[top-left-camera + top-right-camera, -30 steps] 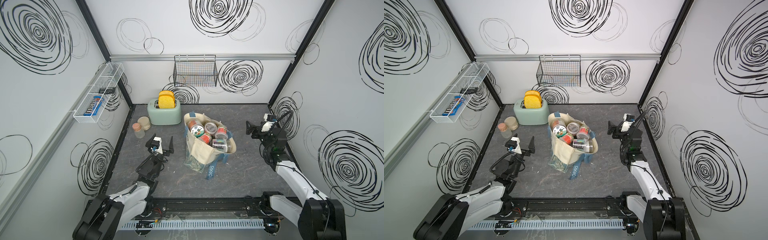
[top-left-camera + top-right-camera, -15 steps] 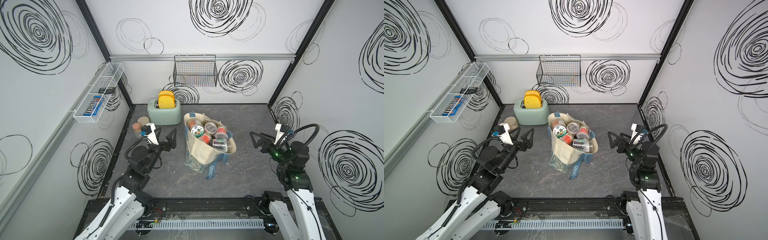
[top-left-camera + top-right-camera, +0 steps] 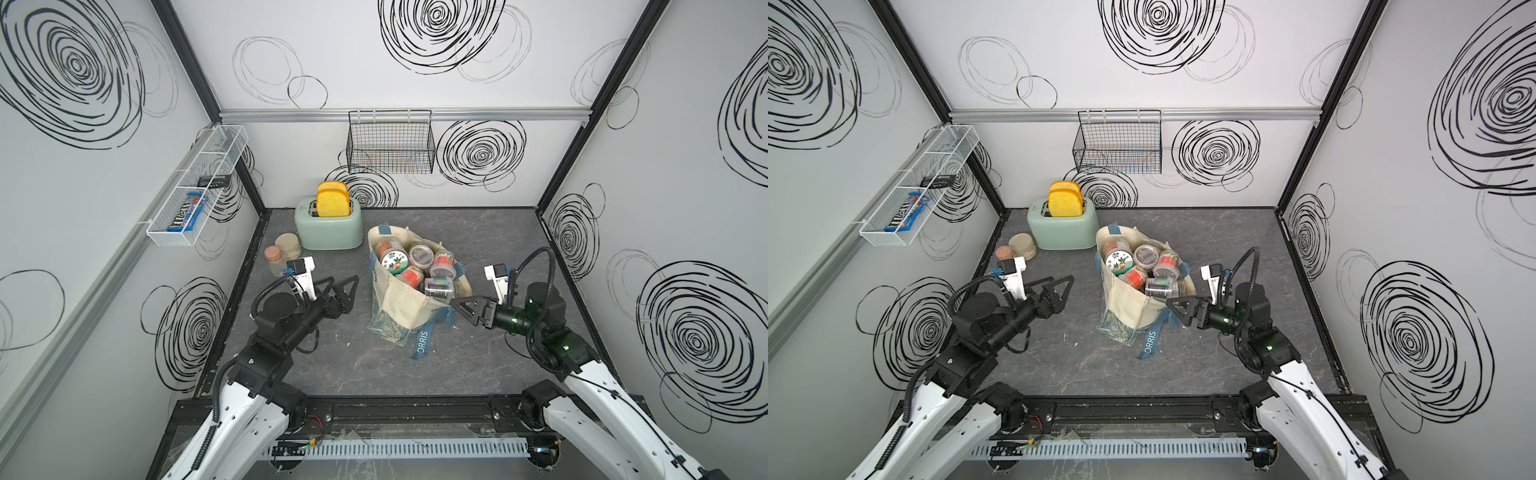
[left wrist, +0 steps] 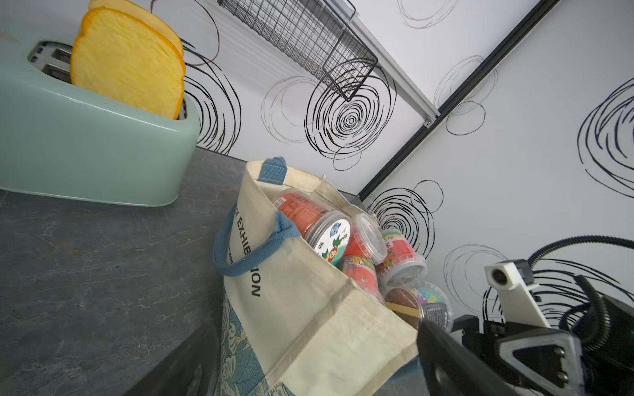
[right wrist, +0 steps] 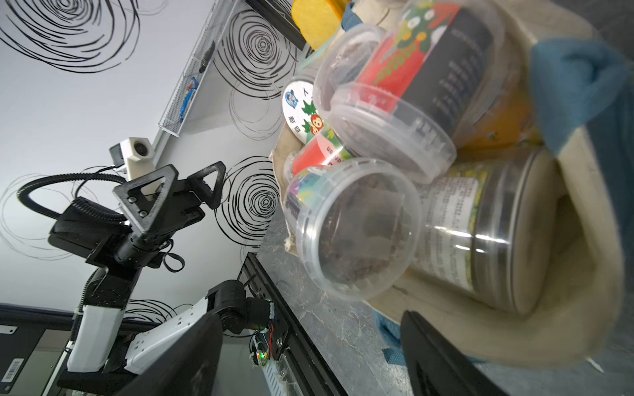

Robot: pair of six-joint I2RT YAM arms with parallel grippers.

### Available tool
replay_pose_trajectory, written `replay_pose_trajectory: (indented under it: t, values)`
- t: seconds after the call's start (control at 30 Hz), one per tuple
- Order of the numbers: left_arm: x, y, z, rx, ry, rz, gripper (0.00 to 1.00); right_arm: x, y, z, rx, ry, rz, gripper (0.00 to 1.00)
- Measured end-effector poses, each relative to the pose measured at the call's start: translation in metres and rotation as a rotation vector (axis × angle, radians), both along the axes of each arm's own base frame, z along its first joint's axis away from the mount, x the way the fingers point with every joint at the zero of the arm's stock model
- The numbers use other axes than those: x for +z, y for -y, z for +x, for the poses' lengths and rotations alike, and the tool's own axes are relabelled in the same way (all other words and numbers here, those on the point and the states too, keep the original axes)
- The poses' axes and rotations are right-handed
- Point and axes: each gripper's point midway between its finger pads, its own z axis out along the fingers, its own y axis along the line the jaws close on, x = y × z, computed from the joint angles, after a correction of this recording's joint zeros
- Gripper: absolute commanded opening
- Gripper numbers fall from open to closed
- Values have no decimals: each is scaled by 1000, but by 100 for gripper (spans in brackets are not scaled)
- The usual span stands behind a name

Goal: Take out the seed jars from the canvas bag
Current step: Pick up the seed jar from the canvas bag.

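Bag: the canvas bag (image 3: 400,300) stands open in the middle of the table (image 3: 490,232), just beside the green toaster (image 3: 328,232).
Jars: I've got the seed jars (image 3: 419,266) piled in the bag's mouth, several lying on their sides.
Right tool (image 3: 457,305): jaws spread wide, gripping nothing. Its tips are at the bag's rim, and a clear-lidded jar (image 5: 356,233) sits just ahead of them. I can't tell if it touches the canvas.
Left tool (image 3: 343,286): wide open too, and empty. It hangs over the table on the bag's other side, apart from it, pointing its way.
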Motion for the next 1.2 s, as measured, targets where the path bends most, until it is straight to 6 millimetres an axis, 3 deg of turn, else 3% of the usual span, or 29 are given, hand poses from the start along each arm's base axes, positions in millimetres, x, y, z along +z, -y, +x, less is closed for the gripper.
replay_pose_trajectory:
  t: [0.1,0.33,0.5,0.63,0.77,0.9,1.2]
  values:
    - [1,14,-7,-67,-32,11,97,-6,-4,4,-4,-23,-20,81]
    - [7,95,-43,-336,-110,112,67,2,-5,25,-51,-10,-56,78]
    - [-3,136,-54,-414,-155,197,66,1,-6,35,-65,-17,-65,75]
    - [-24,142,-42,-383,-206,249,56,-7,-9,39,-66,-44,-70,75]
    - [-37,135,-23,-328,-251,258,54,-5,-14,39,-50,-45,-57,75]
    - [-43,130,-12,-303,-273,256,60,-10,-21,38,-36,-65,-59,77]
    - [-45,143,-14,-356,-295,222,69,-12,-21,37,-87,-124,-37,89]
